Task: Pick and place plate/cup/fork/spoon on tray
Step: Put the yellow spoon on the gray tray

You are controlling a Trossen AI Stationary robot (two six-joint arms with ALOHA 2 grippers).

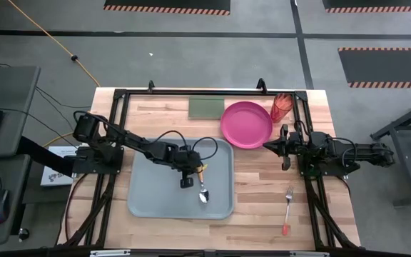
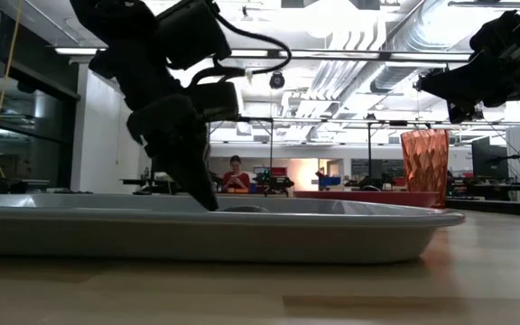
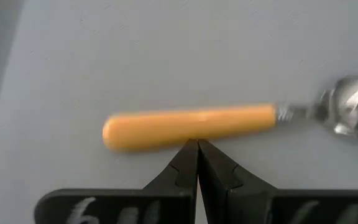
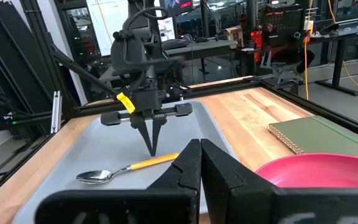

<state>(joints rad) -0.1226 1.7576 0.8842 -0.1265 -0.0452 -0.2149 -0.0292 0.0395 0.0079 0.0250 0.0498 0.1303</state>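
The orange-handled spoon (image 1: pixel 203 187) lies flat on the floor of the grey-blue tray (image 1: pixel 148 193), also seen in the right wrist view (image 4: pixel 129 168). My left gripper (image 1: pixel 186 183) is shut and points down over the tray, its tips (image 3: pixel 197 144) at the side of the spoon's handle. The pink plate (image 1: pixel 247 123) lies on the table right of the tray's far corner. The red-orange cup (image 1: pixel 282 107) stands upright beyond it. The red-handled fork (image 1: pixel 288 208) lies on the table near the front right. My right gripper (image 1: pixel 270 145) is shut and empty, raised beside the plate's right rim. My left gripper's shut fingertips (image 3: pixel 191 152) stand right at the long side of the spoon's orange handle (image 3: pixel 191 126), about its middle. They come from above, pointing down. I cannot tell whether they touch it. The spoon lies flat on the tray.
A flat green rectangle (image 1: pixel 206 107) lies at the table's far edge, left of the plate. A black frame (image 1: pixel 120 96) runs around the table. Bare wood shows between the tray and the fork. A person shows far off in the room behind (image 2: pixel 236 173).
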